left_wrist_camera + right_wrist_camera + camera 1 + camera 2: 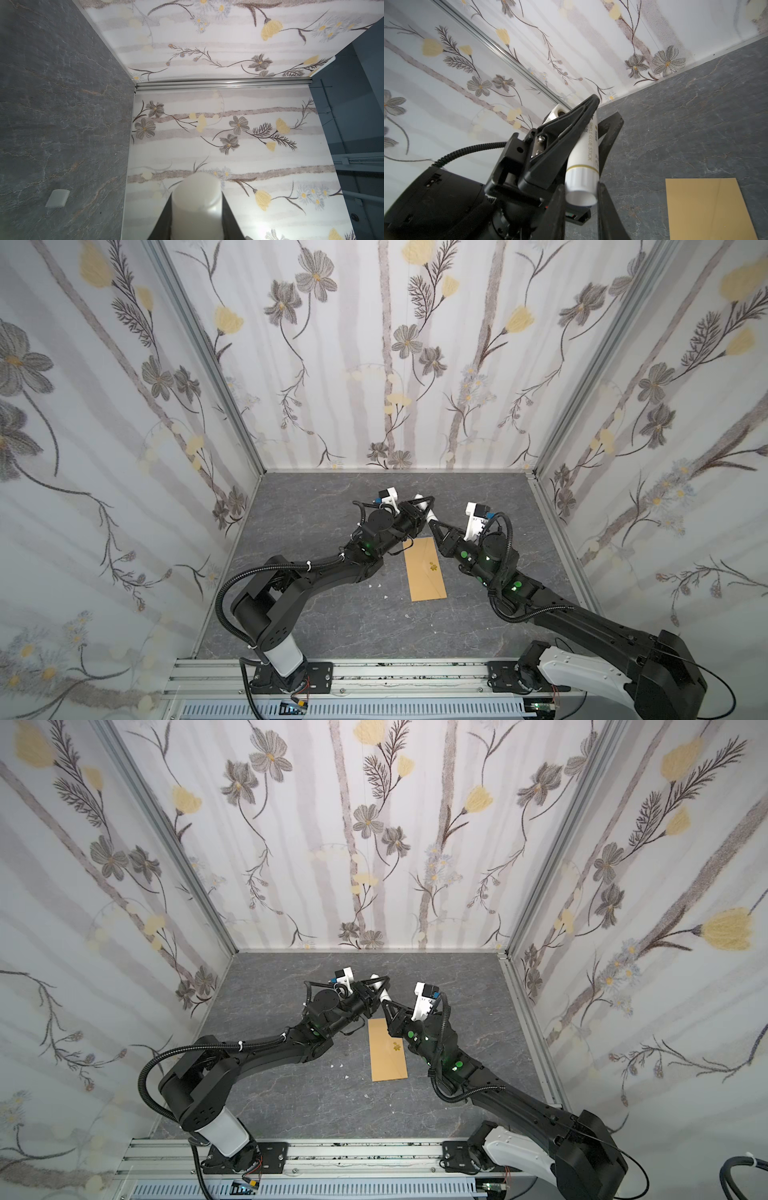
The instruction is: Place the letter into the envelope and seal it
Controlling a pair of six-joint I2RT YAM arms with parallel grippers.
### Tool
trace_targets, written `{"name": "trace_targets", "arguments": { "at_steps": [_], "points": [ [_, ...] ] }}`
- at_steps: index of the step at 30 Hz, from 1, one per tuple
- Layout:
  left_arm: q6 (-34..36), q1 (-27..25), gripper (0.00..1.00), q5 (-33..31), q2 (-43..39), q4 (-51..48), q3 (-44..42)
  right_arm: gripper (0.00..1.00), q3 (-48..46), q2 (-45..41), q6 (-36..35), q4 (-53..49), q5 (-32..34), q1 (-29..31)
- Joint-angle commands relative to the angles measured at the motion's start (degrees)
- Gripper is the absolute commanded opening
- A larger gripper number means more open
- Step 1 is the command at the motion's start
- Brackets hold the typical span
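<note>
The left gripper (606, 109) pinches a white cylindrical plastic glue stick (583, 153); the right gripper (580, 187) clamps its ribbed end. Below them lies the kraft-brown paper envelope (710, 207).

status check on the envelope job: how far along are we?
Probably done: no letter in sight, and the envelope lies flat on the table, so the sheet is likely inside. In hand: the left gripper holds a glue stick, and the right gripper has closed on its end, perhaps to uncap it. Left: glue the flap and press it shut.
</note>
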Motion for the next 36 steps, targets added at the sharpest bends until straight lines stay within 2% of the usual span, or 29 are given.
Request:
{"name": "trace_targets", "arguments": {
  "at_steps": [1,8,22,26,36],
  "points": [
    [-0.8,-0.3,0.00,5.5,0.4,1.4,0.3,0.20,3.0,0.7,-7.1,-7.2,5.1,1.4],
    [-1.3,-0.3,0.00,6.7,0.5,1.1,0.5,0.19,10.0,2.7,-17.3,-17.1,13.6,6.9],
    [-1.5,-0.3,0.00,8.8,0.1,0.6,0.3,0.17,16.9,7.1,-37.4,-28.5,25.3,14.3],
    [-1.7,-0.2,0.00,9.4,0.1,0.4,0.3,0.18,18.5,9.4,-43.7,-30.9,32.2,17.0],
    [-1.6,-0.3,0.00,10.1,0.4,0.2,0.9,0.16,21.0,16.6,-54.3,-32.6,46.1,22.0]
  ]
}}
